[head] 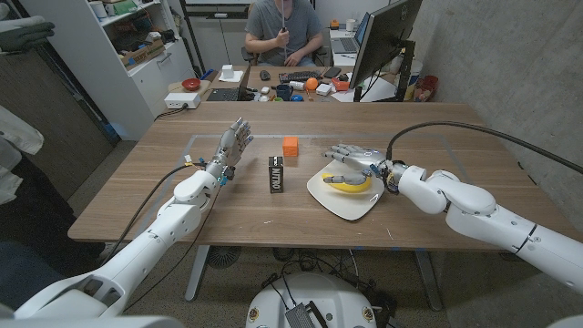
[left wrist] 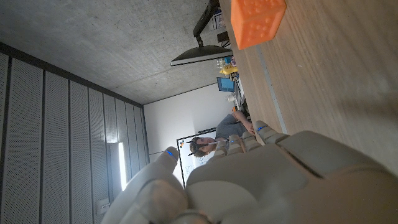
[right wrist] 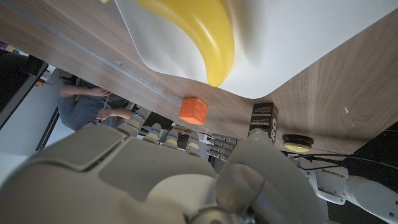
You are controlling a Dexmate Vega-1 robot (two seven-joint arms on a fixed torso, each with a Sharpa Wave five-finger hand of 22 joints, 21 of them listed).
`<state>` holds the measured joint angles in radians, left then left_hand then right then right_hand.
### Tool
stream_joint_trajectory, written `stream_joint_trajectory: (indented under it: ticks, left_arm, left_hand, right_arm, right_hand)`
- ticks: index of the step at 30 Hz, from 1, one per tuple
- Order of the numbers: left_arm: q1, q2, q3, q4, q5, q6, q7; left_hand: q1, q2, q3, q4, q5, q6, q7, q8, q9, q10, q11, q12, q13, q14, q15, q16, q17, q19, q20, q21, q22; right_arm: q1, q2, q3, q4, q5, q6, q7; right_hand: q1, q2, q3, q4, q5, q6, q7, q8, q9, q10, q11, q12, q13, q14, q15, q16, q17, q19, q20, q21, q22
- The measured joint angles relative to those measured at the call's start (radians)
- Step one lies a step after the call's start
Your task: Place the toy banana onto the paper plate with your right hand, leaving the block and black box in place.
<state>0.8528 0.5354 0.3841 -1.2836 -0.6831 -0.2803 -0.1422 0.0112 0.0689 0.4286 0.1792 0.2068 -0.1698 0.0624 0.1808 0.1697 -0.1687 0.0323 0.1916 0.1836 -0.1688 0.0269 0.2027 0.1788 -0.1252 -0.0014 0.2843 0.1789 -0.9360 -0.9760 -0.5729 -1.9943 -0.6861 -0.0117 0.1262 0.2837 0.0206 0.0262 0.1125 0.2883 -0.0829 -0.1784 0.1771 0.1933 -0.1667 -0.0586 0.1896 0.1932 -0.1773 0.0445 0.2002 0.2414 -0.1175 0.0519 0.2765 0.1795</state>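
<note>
Banana point(head: 350, 187), yellow and curved, lies on my white paper plate point(head: 330, 202) under my right hand point(head: 355, 158), fingers spread, on a wooden bench point(head: 455, 155) in an office.

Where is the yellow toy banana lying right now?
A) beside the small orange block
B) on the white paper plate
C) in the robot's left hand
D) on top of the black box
B: the yellow toy banana lies on the white paper plate, just under the right hand.
</note>
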Motion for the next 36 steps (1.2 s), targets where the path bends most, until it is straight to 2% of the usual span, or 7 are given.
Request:
stream_joint_trajectory:
  ticks: [8,11,15,21,36]
  left_arm:
    - [0.006,0.004,-0.002,-0.008,0.000,-0.001,0.003]
    - [0.008,0.005,-0.004,-0.012,0.000,-0.002,0.004]
    - [0.012,0.006,-0.005,-0.016,0.000,-0.003,0.007]
    - [0.016,0.009,-0.007,-0.022,-0.001,-0.005,0.009]
    - [0.025,0.012,-0.011,-0.032,-0.002,-0.006,0.012]
  left_hand:
    - [0.000,0.000,0.000,0.000,0.000,0.000,0.000,0.000,0.000,0.000,0.000,0.000,0.000,0.000,0.000,0.000,0.000,0.000,0.000,-0.004,0.000]
    - [0.000,0.000,0.000,0.000,0.000,0.000,0.000,0.000,0.000,0.000,0.000,0.000,0.000,0.000,0.000,0.000,0.000,0.000,0.000,-0.008,0.000]
    - [0.000,0.000,0.000,0.000,0.000,0.000,0.000,0.000,0.000,0.000,0.000,0.000,0.000,0.000,0.000,0.000,0.000,0.000,0.000,-0.008,0.000]
    - [0.000,0.000,0.000,0.000,0.000,0.000,0.000,0.000,0.000,0.000,0.000,0.000,0.000,0.000,0.000,0.000,0.000,0.000,0.000,-0.008,0.000]
    - [0.000,0.000,0.000,0.000,0.000,0.000,0.000,0.000,0.000,0.000,0.000,0.000,0.000,0.000,0.000,0.000,0.000,0.000,0.000,-0.014,0.000]
  right_arm:
    - [-0.002,-0.003,0.031,0.003,0.069,0.031,-0.029]
    - [-0.002,-0.005,0.039,0.003,0.081,0.035,-0.035]
    - [-0.002,-0.005,0.050,0.000,0.101,0.042,-0.042]
    - [-0.004,-0.005,0.066,-0.004,0.141,0.059,-0.052]
    - [-0.011,-0.006,0.104,-0.015,0.211,0.101,-0.081]
  right_hand:
    - [-0.049,0.009,-0.018,0.026,0.000,-0.016,-0.005,0.000,0.000,0.000,0.000,0.000,0.000,0.004,-0.011,0.000,0.000,0.000,0.000,0.000,0.000]
    - [-0.086,0.013,-0.032,0.040,0.000,-0.030,0.009,0.000,0.000,0.000,0.000,0.000,0.000,0.003,-0.019,0.000,-0.005,0.000,0.000,-0.010,0.000]
    - [-0.151,0.017,-0.057,0.062,0.000,-0.066,0.020,0.000,0.000,-0.005,-0.005,0.000,0.000,0.007,-0.036,0.000,-0.009,-0.038,-0.016,-0.033,0.000]
    - [-0.190,0.015,-0.080,0.063,0.004,-0.082,0.036,0.000,-0.001,-0.005,-0.005,0.000,-0.001,0.006,-0.038,0.000,-0.009,-0.050,-0.018,-0.041,0.000]
    - [-0.223,0.009,-0.100,0.061,0.004,-0.087,0.041,0.000,-0.003,-0.005,-0.005,0.000,-0.003,0.006,-0.038,-0.004,-0.014,-0.055,-0.023,-0.055,-0.003]
